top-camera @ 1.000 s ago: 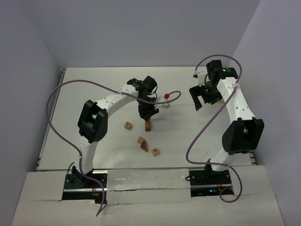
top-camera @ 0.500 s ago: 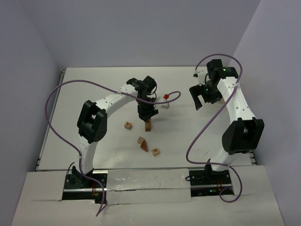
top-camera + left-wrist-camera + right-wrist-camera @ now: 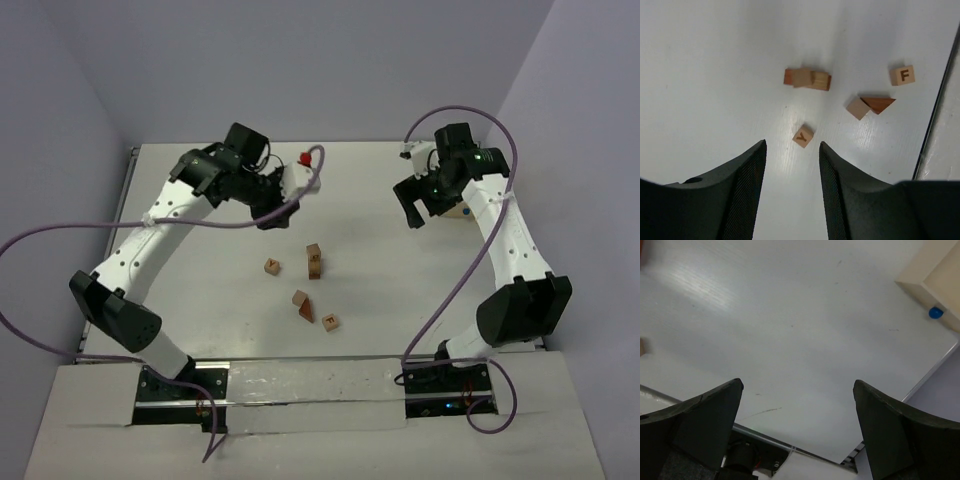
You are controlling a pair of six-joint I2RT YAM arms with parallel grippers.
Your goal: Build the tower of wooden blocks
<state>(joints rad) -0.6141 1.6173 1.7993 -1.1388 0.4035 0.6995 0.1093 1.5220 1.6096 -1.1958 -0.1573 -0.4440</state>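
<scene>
The wood block tower (image 3: 314,260) stands alone mid-table, with a tan cube on top; from above in the left wrist view the tower (image 3: 807,79) shows as stacked pieces. Loose wood blocks lie near it: a Y cube (image 3: 271,266) (image 3: 803,136), an F cube (image 3: 331,322) (image 3: 902,75), and a tan cube (image 3: 857,108) touching a reddish-brown wedge (image 3: 879,103). My left gripper (image 3: 270,215) (image 3: 792,145) hangs open and empty, back-left of the tower. My right gripper (image 3: 415,215) (image 3: 796,385) is wide open over bare table at the right.
A light-wood box (image 3: 935,275) with a small blue thing (image 3: 935,313) on its outside stands at the right, mostly behind the right arm (image 3: 470,190). Purple cables loop off both arms. The table's near rail (image 3: 935,110) runs close to the F cube.
The left arm has lifted off the tower and swung away to the back left, jaws wider. The tower stays standing. The right arm has hardly moved.
</scene>
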